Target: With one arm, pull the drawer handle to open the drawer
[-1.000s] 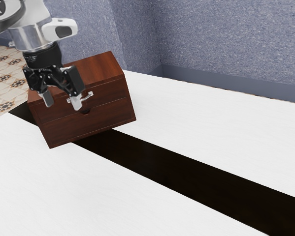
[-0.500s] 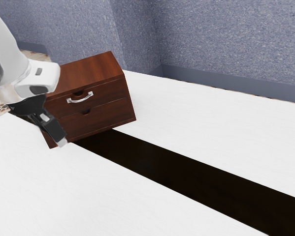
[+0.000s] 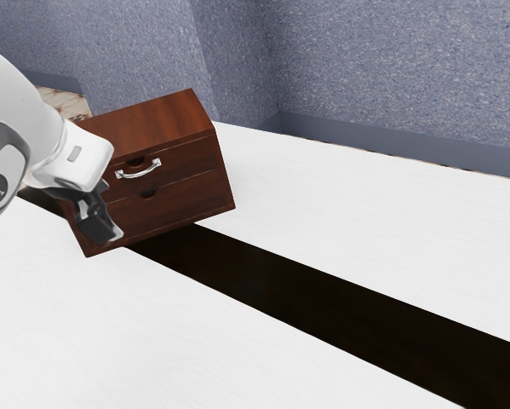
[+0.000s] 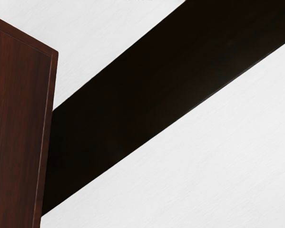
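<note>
Exterior view first: caught the gripper (image 3: 106, 226) down low at the exterior view's left, hanging off the white arm (image 3: 25, 128), right in front of the lower near corner of the wooden cabinet (image 3: 152, 119). Could not tell open from closed at that angle. Found it apart from the drawer handle (image 3: 138, 169), below it and off toward the exterior view's left. Spotted that silver handle on the upper drawer (image 3: 191, 158), bowed outward, nothing touching it. Read the upper drawer as flush with the cabinet front, not pulled out. Noted a lower drawer (image 3: 186, 198) under it, with a small notch (image 3: 148, 193) in place of a handle, flush too. Saw the cabinet standing on the white worktop (image 3: 365, 221), turned at an angle, its base meeting a dark band (image 3: 323, 307) running slantwise across the worktop toward the exterior view's lower right. Picked out a speckled blue-grey wall (image 3: 391, 60) behind, and a patch of patterned floor tile (image 3: 67, 100) beyond the cabinet. Wrist view next: got a dark wooden face of the cabinet (image 4: 18, 133) close by the hand, the dark band (image 4: 156, 95) running out from beside it, and white worktop (image 4: 218, 166) on both sides of that band.
</note>
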Robot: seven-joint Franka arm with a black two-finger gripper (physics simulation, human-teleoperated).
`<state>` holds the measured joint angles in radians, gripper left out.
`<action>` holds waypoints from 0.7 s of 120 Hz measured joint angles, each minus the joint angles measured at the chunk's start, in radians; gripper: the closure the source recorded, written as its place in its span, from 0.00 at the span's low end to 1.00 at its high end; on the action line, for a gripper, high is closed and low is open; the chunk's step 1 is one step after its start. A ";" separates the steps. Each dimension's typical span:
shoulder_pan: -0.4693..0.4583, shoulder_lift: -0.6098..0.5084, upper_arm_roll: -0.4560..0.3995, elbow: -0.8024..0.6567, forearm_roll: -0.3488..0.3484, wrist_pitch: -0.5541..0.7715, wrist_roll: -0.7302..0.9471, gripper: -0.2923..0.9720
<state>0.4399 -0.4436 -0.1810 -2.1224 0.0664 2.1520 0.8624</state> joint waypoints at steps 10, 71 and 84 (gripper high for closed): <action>0.004 0.051 -0.001 0.033 0.007 0.023 0.051 0.23; 0.054 0.232 -0.006 0.148 0.230 0.091 0.123 0.23; 0.059 0.253 -0.009 0.147 0.236 0.138 0.106 0.23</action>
<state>0.4994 -0.1911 -0.1900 -1.9750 0.3027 2.2896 0.9686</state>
